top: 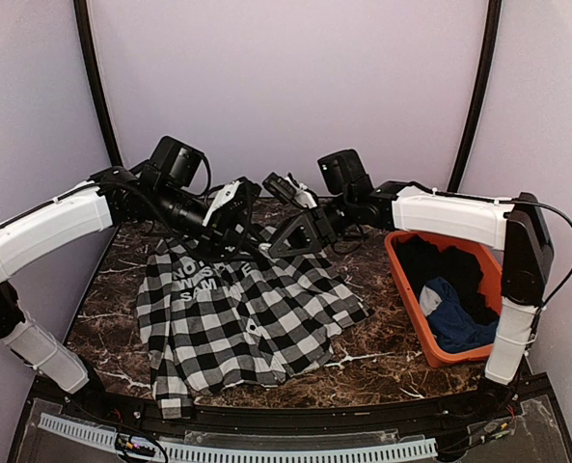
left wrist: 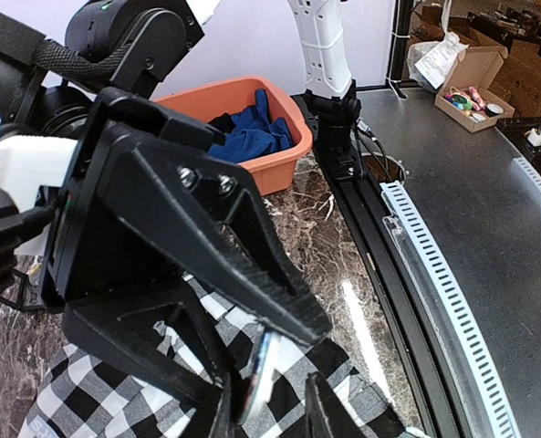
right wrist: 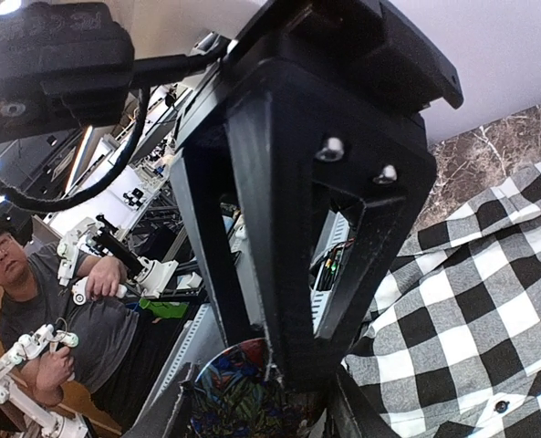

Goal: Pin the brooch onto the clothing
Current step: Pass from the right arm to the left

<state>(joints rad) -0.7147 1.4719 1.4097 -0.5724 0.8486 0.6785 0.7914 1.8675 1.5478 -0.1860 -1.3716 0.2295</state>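
The clothing (top: 247, 318), a black-and-white checked shirt with white lettering, lies spread on the marble table. Both grippers meet high above its upper part. The brooch (right wrist: 238, 392) is a round badge with a colourful picture. My right gripper (right wrist: 261, 394) is shut on its rim. In the left wrist view the brooch (left wrist: 259, 376) stands edge-on between my left gripper's (left wrist: 268, 391) fingers. It lies against one finger, and a gap shows to the other. The checked shirt (left wrist: 97, 401) is far below. In the top view the left gripper (top: 252, 234) and right gripper (top: 274, 244) hide the brooch.
An orange basket (top: 406, 299) stands on the right of the table, holding a dark blue garment (top: 459, 318) and black cloth. A black rail (left wrist: 379, 265) runs along the table's near edge. The right arm's base post (top: 512, 338) rises beside the basket.
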